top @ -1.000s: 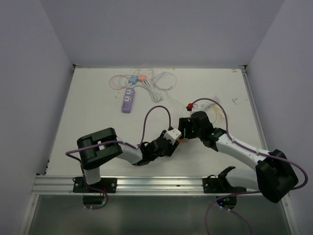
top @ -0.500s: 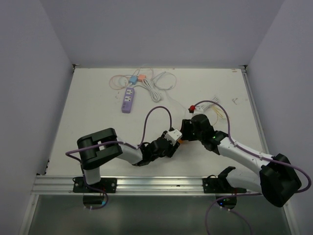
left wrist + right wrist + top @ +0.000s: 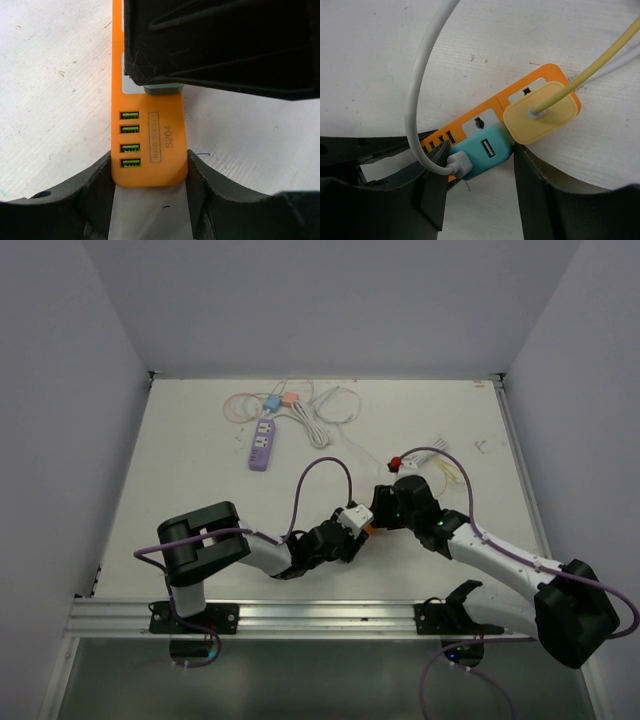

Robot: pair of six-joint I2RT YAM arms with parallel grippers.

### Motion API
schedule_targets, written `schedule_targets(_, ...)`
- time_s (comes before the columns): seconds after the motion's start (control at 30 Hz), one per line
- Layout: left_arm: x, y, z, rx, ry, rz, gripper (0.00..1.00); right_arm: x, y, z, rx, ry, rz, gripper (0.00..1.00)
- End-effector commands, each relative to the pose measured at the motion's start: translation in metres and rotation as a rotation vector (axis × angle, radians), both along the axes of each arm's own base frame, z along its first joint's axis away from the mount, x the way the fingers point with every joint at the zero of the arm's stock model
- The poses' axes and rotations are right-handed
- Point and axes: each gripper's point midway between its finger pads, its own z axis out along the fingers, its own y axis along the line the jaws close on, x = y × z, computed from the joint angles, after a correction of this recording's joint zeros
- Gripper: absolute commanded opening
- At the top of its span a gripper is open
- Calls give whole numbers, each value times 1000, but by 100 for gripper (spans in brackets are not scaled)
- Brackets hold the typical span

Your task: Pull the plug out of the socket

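An orange socket strip [image 3: 150, 145] with green USB ports lies on the white table. My left gripper [image 3: 149, 170] is shut on its USB end, a finger on each side. In the right wrist view a teal plug [image 3: 485, 147] with a white USB cable [image 3: 415, 90] sits on the strip [image 3: 517, 90], next to a yellow plug [image 3: 540, 112] on a yellow cable. My right gripper [image 3: 477, 165] is closed around the teal plug, fingers touching both ends. Whether the plug's pins are still in the socket is hidden. In the top view both grippers [image 3: 358, 520] [image 3: 385, 512] meet at mid-table.
A purple power strip [image 3: 262, 444] with small pink and blue plugs [image 3: 275, 400] and coiled white cables [image 3: 330, 405] lies at the back. Loose cables [image 3: 445, 465] lie just behind my right gripper. Walls enclose the table.
My right gripper has shifted slightly nearer and rightward over the strip. The left arm has held still on the strip.
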Motion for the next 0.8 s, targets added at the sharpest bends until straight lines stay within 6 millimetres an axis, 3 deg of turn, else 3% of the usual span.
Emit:
schedule_targets(0.0, -2, -5, -7, 10, 16, -17, 0, 12, 26, 46, 157, -139, 49, 0)
schedule_targets(0.77, 5, -2, -25, 30, 97, -12, 0, 16, 32, 84, 248, -244, 66, 0)
